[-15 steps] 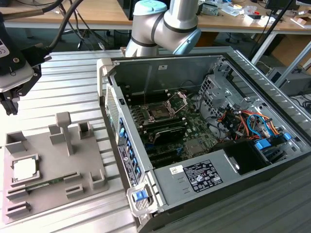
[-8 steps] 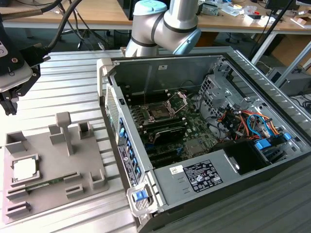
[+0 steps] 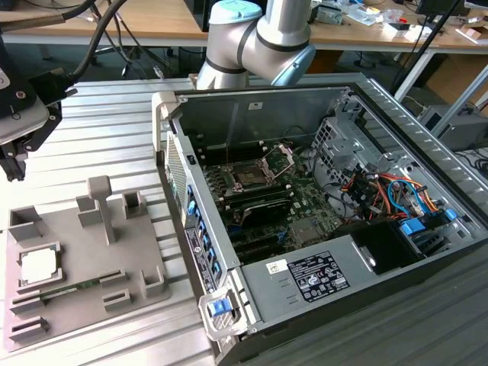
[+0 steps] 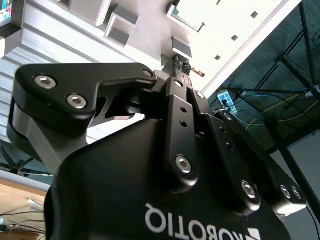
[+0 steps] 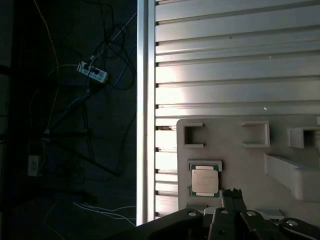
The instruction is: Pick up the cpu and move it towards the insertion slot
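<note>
- Workbench layout, exterior view: a grey moulded plastic tray (image 3: 76,293) lies on the ribbed aluminium table (image 3: 107,122), to the exterior view's left of an open grey metal computer case (image 3: 252,114).
- The cpu (image 3: 38,265), a small flat square chip with a silvery-white top, sits in a square recess of the tray, near a long thin green memory stick (image 3: 65,290).
- The insertion slot (image 3: 250,175), a dark square socket in a silver frame, lies on the green circuit board (image 3: 305,194) inside the case, well apart from the cpu. Its hinged metal load plate (image 3: 280,156) stands raised.
- First wrist view: the black gripper (image 5: 232,193) is over the tray (image 5: 235,160), with its fingertips drawn together and nothing between them. The cpu (image 5: 205,181) lies flat in its recess well below the fingertips, not gripped. The fingertips do not touch the tray.
- Second wrist view: the gripper (image 4: 181,67) shows its black body and finger links, which converge to closed tips in front of the tray (image 4: 150,20). Nothing is clamped.
</note>
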{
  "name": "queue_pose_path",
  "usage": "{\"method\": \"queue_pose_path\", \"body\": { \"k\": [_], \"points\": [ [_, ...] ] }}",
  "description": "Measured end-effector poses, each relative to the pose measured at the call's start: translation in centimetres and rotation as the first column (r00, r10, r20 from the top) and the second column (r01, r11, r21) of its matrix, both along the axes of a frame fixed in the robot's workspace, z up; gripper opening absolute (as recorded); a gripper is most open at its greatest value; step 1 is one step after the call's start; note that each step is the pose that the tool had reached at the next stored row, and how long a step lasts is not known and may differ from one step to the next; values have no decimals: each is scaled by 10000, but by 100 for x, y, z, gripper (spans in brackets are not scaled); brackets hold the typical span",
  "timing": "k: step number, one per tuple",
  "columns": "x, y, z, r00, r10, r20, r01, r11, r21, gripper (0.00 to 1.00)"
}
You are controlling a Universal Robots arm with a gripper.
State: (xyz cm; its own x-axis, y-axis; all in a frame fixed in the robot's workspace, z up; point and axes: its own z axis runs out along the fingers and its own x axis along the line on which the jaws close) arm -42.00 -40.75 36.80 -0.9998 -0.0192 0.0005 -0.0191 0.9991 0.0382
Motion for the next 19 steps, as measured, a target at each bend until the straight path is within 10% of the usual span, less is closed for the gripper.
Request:
{"method": "queue_pose_path", "body": {
  "k": [19],
  "points": [
    [-67, 0, -7, 10000, -1, 0, 1, 10000, -20, 11]
  ]
}}
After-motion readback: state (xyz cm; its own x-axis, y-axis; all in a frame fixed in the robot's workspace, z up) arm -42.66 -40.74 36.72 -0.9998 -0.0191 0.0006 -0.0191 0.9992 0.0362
